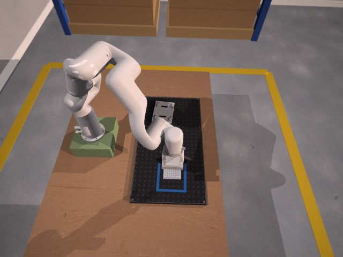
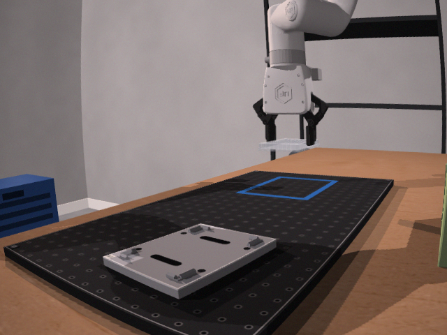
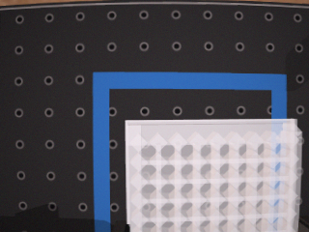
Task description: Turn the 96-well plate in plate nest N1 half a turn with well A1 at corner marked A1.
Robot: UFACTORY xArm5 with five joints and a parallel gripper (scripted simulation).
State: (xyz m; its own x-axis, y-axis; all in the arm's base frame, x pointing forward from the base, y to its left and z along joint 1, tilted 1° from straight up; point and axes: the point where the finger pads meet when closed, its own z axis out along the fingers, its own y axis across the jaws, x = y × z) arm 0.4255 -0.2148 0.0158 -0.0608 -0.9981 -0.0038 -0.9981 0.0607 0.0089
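Observation:
My gripper is shut on the clear 96-well plate and holds it level in the air, high above the blue outlined square. In the wrist view the plate's upper right corner looks cut off and its upper left corner square; its lower part is out of view. The plate nest N1 is a grey base with two dark slots and raised corner locators, and it holds no plate. A pale patch marks its left corner in the exterior view; no lettering is readable.
The blue square outline lies on the black perforated board, at the opposite end from the nest. The arm's green base block stands beside the board on the wooden table.

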